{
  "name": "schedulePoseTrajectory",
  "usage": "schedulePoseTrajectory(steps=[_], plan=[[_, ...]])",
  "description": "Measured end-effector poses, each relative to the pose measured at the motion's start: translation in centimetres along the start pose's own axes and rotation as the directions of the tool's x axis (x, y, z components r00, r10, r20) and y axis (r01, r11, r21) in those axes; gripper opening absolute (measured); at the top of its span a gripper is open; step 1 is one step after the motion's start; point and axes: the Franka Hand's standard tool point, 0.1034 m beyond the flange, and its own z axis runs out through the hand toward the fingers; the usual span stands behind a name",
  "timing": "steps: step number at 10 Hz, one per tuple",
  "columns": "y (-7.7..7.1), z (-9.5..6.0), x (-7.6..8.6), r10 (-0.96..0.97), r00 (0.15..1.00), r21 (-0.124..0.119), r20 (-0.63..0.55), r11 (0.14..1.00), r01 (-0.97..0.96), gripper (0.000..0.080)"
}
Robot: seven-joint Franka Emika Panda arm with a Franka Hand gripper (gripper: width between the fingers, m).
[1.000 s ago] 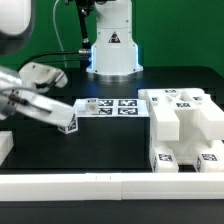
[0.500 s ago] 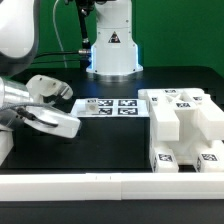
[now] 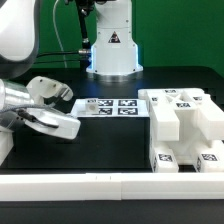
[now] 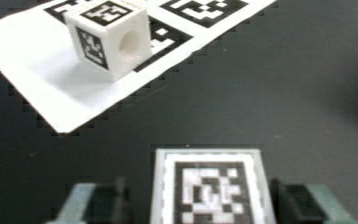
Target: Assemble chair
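In the wrist view a white chair part (image 4: 208,188) with a black-and-white tag lies on the black table between my gripper (image 4: 201,203) fingers. A narrow dark gap shows on each side of it, so the gripper is open around it without touching. A small white block (image 4: 108,40) with a tag on top stands upright on a corner of the marker board (image 4: 51,75). In the exterior view my gripper (image 3: 68,127) hangs low at the left and covers the part. The joined white chair structure (image 3: 182,122) stands at the exterior view's right.
The marker board (image 3: 112,106) lies at the middle back, in front of the robot's base (image 3: 110,55). A long plain white rail (image 3: 110,184) runs along the table's front edge. A white piece (image 3: 5,147) shows at the left edge.
Since a second ago the hand has come down and forward over the tagged part at the left, which is now covered in the exterior view. In the last half second it has hardly moved.
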Motion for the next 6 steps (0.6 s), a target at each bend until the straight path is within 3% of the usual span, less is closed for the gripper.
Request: schedulePoseTrajectory(steps=[2, 4, 6], plan=[[-0.4, -0.3, -0.3, -0.008, 1.0, -0.004, -0.017, 1.0, 0.008, 0.0281], [-2.9, -2.2, -3.4, -0.06, 0.996, -0.017, -0.063, 0.998, 0.059, 0.0281], [-5.9, -4.6, -7.6, -0.134, 0.967, -0.02, -0.216, 0.991, 0.132, 0.0281]])
